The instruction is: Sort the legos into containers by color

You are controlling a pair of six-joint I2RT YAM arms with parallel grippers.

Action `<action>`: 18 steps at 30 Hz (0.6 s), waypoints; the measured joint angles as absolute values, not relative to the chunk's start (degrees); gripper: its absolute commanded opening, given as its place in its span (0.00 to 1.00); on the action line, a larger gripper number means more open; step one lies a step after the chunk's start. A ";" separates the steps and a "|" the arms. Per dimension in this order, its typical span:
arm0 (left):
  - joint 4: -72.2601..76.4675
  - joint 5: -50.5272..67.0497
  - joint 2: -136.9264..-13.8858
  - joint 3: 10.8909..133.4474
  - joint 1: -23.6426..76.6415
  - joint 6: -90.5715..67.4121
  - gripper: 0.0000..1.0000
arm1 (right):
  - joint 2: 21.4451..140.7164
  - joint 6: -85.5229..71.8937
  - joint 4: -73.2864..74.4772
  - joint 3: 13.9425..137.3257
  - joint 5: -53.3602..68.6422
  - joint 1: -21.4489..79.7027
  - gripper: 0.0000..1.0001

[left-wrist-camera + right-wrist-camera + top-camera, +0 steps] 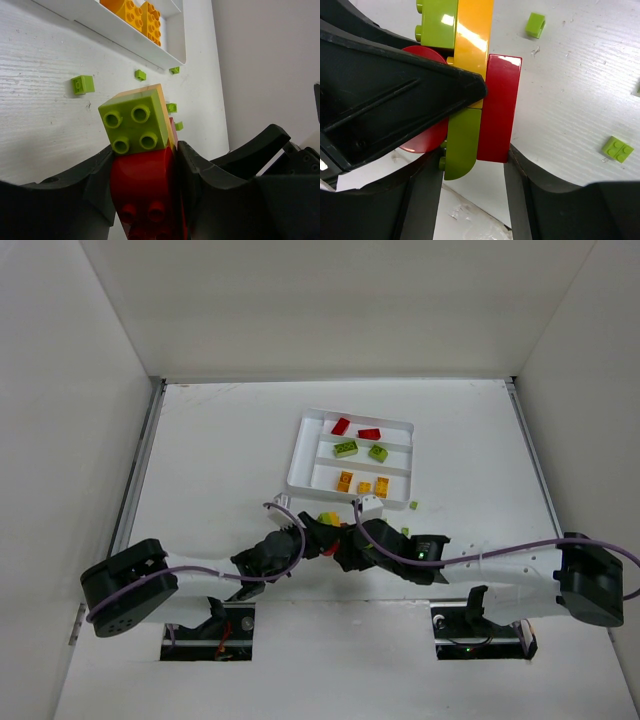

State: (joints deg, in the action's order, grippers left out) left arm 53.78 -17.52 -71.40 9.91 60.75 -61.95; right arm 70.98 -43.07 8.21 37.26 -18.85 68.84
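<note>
A clump of legos (327,523) hangs just above the table in front of the white tray (297,458), held from both sides. My left gripper (145,162) is shut on its red rounded brick (142,180), under a lime brick (134,124) and an orange plate. My right gripper (472,159) is shut on the clump's other end, fingers against a lime rounded brick (462,142) and a red plate (499,107). The tray's far slot holds two red bricks (341,426), the middle slot two lime bricks (346,448), the near slot orange bricks (364,485).
Small lime pieces lie loose on the table near the tray's front right corner (413,505), also in the left wrist view (83,84) and right wrist view (618,149). The tray's near wall (125,31) is just beyond the clump. White walls enclose the table.
</note>
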 measured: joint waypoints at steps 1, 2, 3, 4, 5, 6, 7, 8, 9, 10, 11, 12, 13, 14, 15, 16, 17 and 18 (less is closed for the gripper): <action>53.80 -17.72 -71.33 9.89 60.77 -62.02 0.21 | 70.98 -43.09 8.14 37.26 -18.87 68.84 0.52; 53.76 -17.89 -71.16 9.87 60.80 -62.02 0.20 | 70.98 -43.07 8.08 37.26 -18.87 68.84 0.56; 53.74 -18.09 -70.94 9.82 60.82 -62.02 0.19 | 70.98 -43.07 7.92 37.26 -18.85 68.86 0.61; 53.76 -18.37 -70.59 9.76 60.80 -62.00 0.18 | 70.96 -43.13 7.68 37.26 -18.79 68.86 0.65; 53.76 -18.63 -70.11 9.74 60.75 -62.00 0.17 | 70.96 -43.18 7.51 37.26 -18.76 68.90 0.69; 53.78 -18.83 -69.47 9.65 60.73 -62.00 0.17 | 70.94 -43.16 7.35 37.26 -18.72 68.99 0.74; 53.80 -18.96 -68.49 9.41 60.62 -61.98 0.17 | 70.83 -43.05 7.25 37.23 -18.63 69.01 0.77; 53.80 -19.03 -67.20 8.93 60.34 -61.93 0.17 | 70.50 -42.89 7.22 37.23 -18.57 69.04 0.79; 53.76 -19.05 -65.73 8.32 59.92 -61.91 0.17 | 70.00 -42.74 7.25 37.23 -18.55 69.04 0.81; 53.71 -19.03 -64.34 7.75 59.35 -61.89 0.17 | 69.21 -42.63 7.22 37.21 -18.44 69.04 0.82; 53.65 -18.98 -62.65 6.98 58.52 -61.89 0.17 | 68.20 -42.46 7.11 37.10 -18.31 69.04 0.83; 53.41 -18.83 -60.88 6.24 57.56 -61.87 0.17 | 67.02 -42.39 7.01 36.86 -17.98 69.06 0.84; 52.93 -18.72 -59.24 5.58 56.66 -61.87 0.17 | 65.69 -42.33 6.90 36.56 -17.58 69.06 0.83; 52.31 -18.39 -57.36 4.99 55.64 -61.89 0.17 | 64.31 -42.24 6.79 36.25 -17.08 69.01 0.83; 51.55 -18.09 -55.53 4.45 54.65 -61.89 0.17 | 62.78 -42.22 6.31 35.83 -16.40 68.86 0.83; 50.59 -17.78 -53.82 4.12 53.74 -61.91 0.17 | 61.43 -42.19 5.80 35.42 -15.55 68.45 0.83; 49.56 -17.52 -52.51 4.01 53.01 -61.91 0.17 | 60.20 -42.19 5.15 35.00 -14.63 67.96 0.84; 48.71 -17.04 -51.24 3.97 52.34 -61.91 0.17 | 59.18 -42.19 4.56 34.63 -13.80 67.29 0.85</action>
